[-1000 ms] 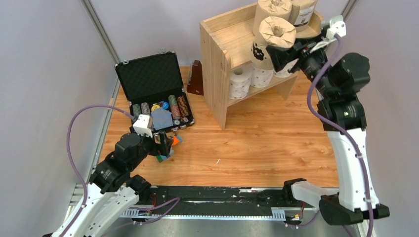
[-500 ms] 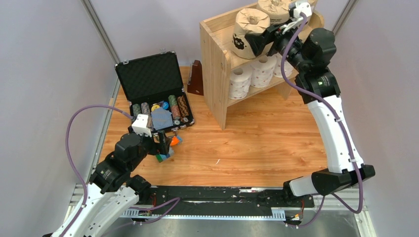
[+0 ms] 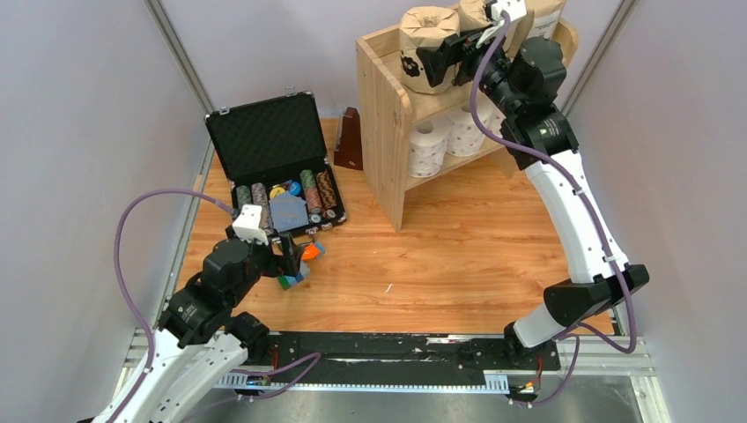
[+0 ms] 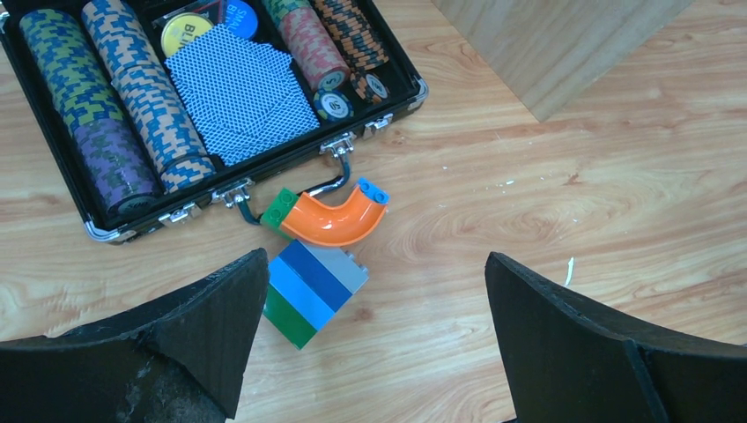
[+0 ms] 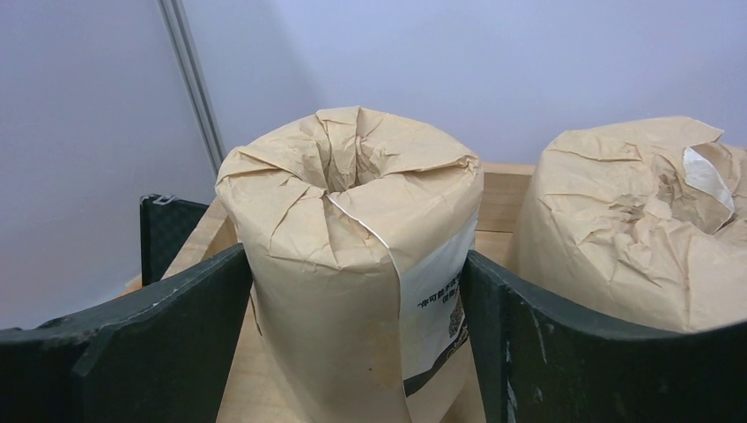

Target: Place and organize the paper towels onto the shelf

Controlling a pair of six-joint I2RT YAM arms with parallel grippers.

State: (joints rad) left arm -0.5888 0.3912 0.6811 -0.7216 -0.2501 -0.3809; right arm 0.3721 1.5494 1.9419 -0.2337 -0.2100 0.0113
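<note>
My right gripper is opening around a tan kraft paper towel roll that is upright over the left part of the pine shelf's top tier. I cannot tell whether the roll touches the wood. A second kraft roll stands right beside it, and a third stands further right. White rolls stand on the lower tier, partly hidden by the arm. My left gripper is open and empty, low over the table.
An open black case with poker-chip stacks lies left of the shelf. A stack of coloured bricks and an orange curved piece lie by its front edge, under my left gripper. A small brown object stands behind the shelf's left panel.
My right arm has carried the kraft roll to the left, to over the left part of the top tier. The left arm has not moved.
</note>
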